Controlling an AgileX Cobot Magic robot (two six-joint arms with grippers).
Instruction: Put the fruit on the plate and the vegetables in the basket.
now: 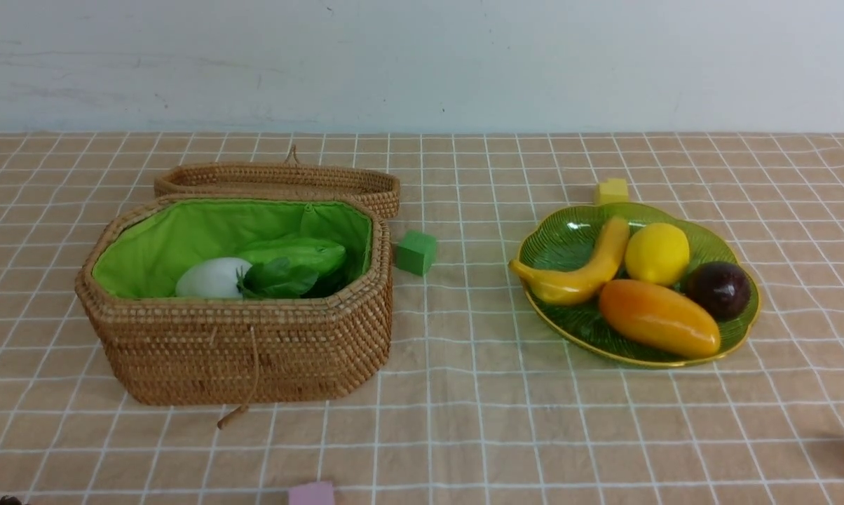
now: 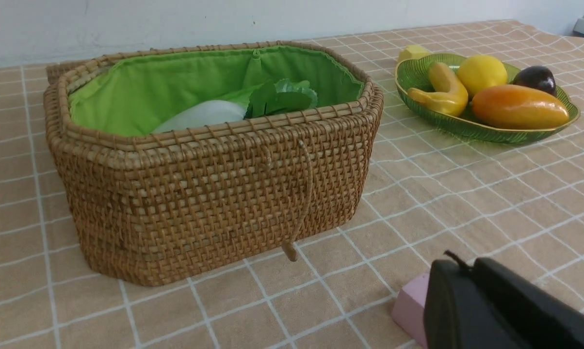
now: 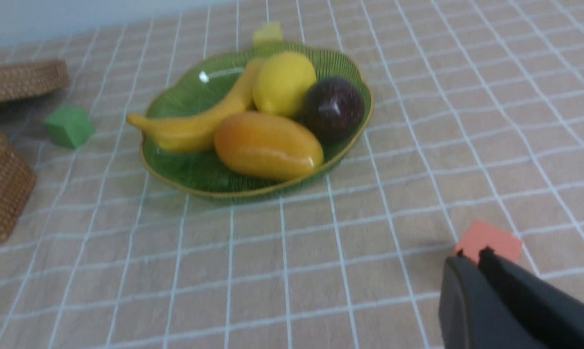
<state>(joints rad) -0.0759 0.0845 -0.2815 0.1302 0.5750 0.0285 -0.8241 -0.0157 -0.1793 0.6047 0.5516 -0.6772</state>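
On checked cloth [image 1: 478,393], mango [image 1: 659,318] lies lengthwise across plate [image 1: 569,231].

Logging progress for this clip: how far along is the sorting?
Done: curved yellow banana, lemon, mango and dark round fruit lie on the green glass plate. White radish and green gourd sit in the wicker basket. Nothing in hand. Carrot, eggplant unseen.

No readable text or labels.

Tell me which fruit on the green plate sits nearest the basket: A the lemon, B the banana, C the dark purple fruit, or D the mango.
B: in the front view the banana lies along the plate's basket-side edge, closer to the basket than the other three fruits.
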